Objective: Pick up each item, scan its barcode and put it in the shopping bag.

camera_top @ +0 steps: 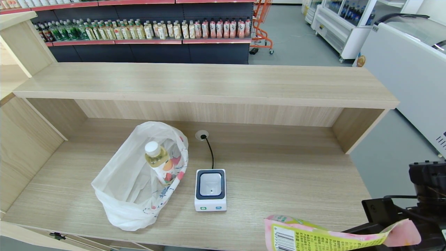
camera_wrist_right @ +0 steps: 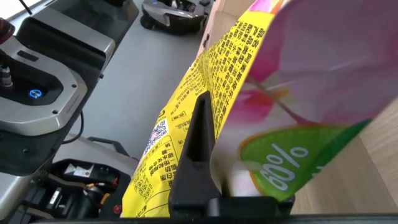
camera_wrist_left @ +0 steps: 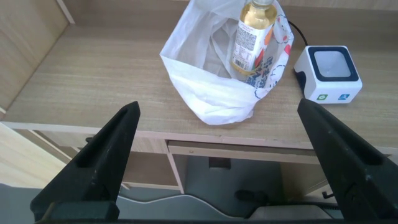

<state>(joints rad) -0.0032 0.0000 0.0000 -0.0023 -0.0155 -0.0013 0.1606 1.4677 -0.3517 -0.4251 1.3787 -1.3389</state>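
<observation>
1. Bench [camera_top: 285, 167]: pale wood, with a raised shelf [camera_top: 209, 82] along 12 o'clock and side walls at 9 and 3 o'clock.
2. Bag [camera_top: 122, 195]: thin white plastic with a coloured print down one side. Rests on the bench at 9 o'clock from the scanner, just beside it, mouth gaping upward.
3. Left tool [camera_wrist_left: 217, 109]: spread wide, gripping nothing. Held off the bench's near edge, at 6 o'clock from the bag.
4. Right tool [camera_wrist_right: 230, 143]: clamped on the packet, at 5 o'clock from the scanner, by the bench's near edge.
5. Packet [camera_top: 331, 238]: pink and yellow-green pouch, held in the right tool well apart from the bag. Barcode showing at its 9 o'clock end.
6. Scanner [camera_top: 210, 190]: white box near mid-bench, with a dark-framed window facing up.
7. Bottle [camera_top: 158, 162]: white cap, yellowish drink. Stands inside the bag, leaning a little, against the bag's 3 o'clock side.
8. Cable [camera_top: 210, 151]: black, running from the scanner toward 12 o'clock into a round grommet [camera_top: 201, 135] in the bench.
</observation>
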